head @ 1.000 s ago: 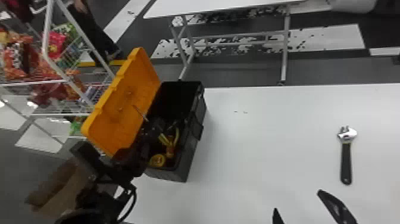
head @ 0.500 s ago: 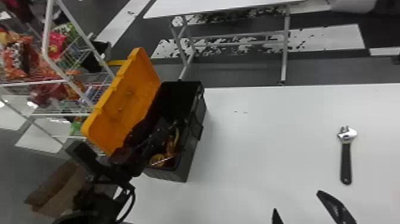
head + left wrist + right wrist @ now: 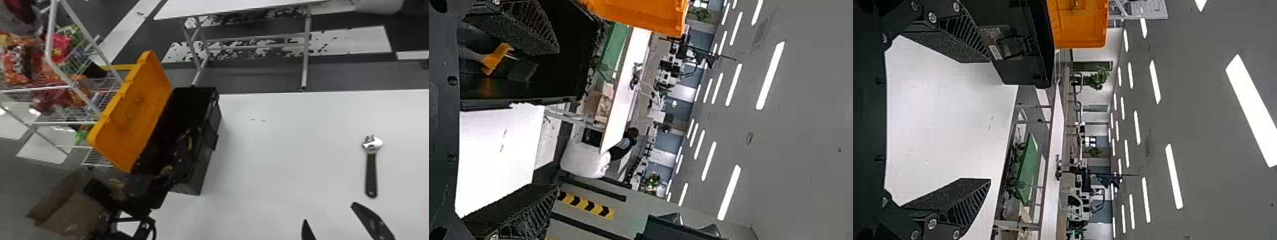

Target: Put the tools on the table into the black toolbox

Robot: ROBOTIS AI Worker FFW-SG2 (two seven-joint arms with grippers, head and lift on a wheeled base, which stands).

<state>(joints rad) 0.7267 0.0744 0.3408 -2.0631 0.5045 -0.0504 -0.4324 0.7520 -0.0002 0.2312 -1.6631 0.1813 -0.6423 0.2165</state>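
Item: wrench, adj., silver metal head, black handle (image 3: 371, 172). Qty 1. Loc.: R. side of white counter (image 3: 271, 166), lying flat, head away from robot, handle toward it; well apart from toolbox.

Item: toolbox, black, rect., w/ orange lid (image 3: 134, 108) swung open on its L. side. Body (image 3: 204, 178) on L. part of counter, near its far edge. Contents, partly hidden: yellow bits (image 3: 190, 143), plus an orange pc. (image 3: 496, 59), type unclear.

Item: L. pincer, black (image 3: 169, 178). Loc.: at near end of toolbox, partly over it. Fingers spread wide, nothing betw. them that I can make out as gripped.

Item: R. pincer, black (image 3: 330, 212). Loc.: over near R. part of counter, one fingertip near wrench handle, not touching. Fingers well apart, nothing held.

Misc., round the rm.: white wire rack (image 3: 65, 123), L. of toolbox, w/ bright pkgs. (image 3: 60, 46), red & orange mostly; brown cardboard box (image 3: 71, 212), low L., past counter's side; second white table (image 3: 236, 8), metal legs, beyond counter; white strip lts. (image 3: 770, 75) in rows on the grey ceiling.
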